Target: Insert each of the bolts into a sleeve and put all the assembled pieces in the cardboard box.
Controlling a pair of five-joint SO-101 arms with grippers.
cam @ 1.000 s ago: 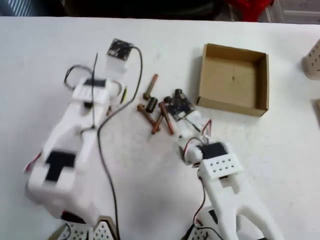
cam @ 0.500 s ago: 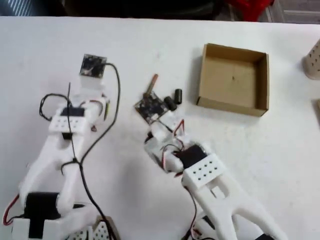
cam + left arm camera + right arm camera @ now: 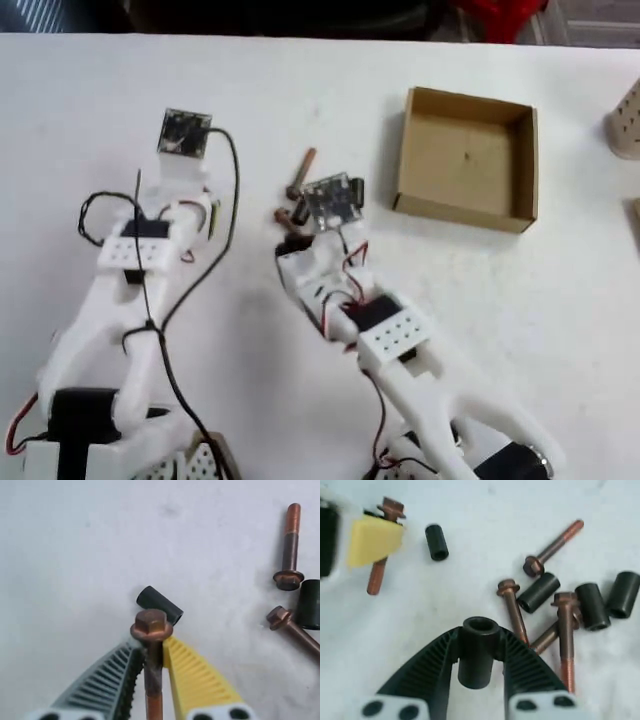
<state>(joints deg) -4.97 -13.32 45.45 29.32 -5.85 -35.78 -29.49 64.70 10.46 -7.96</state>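
In the left wrist view my left gripper [image 3: 152, 643] is shut on a copper bolt [image 3: 151, 626], head outward, shaft between the grey and yellow fingers. A black sleeve [image 3: 160, 605] lies on the table just past the bolt's head. In the right wrist view my right gripper [image 3: 478, 635] is shut on a black sleeve [image 3: 478, 652], its bore facing out. Beyond it lie several loose bolts [image 3: 553, 547] and sleeves [image 3: 592, 606]. The left gripper's yellow finger [image 3: 372, 541] with its bolt shows farther off. The cardboard box [image 3: 466, 208] stands at the back right, with no piece showing inside.
The pile of loose parts [image 3: 298, 175] sits between the two arms, left of the box. The left arm's black cable [image 3: 226, 215] loops over the table near the pile. A beige perforated object [image 3: 626, 122] stands at the right edge.
The left arm drew back to the left, away from the pile, then held still. The right arm swung left over the pile and then shifted slightly farther left.
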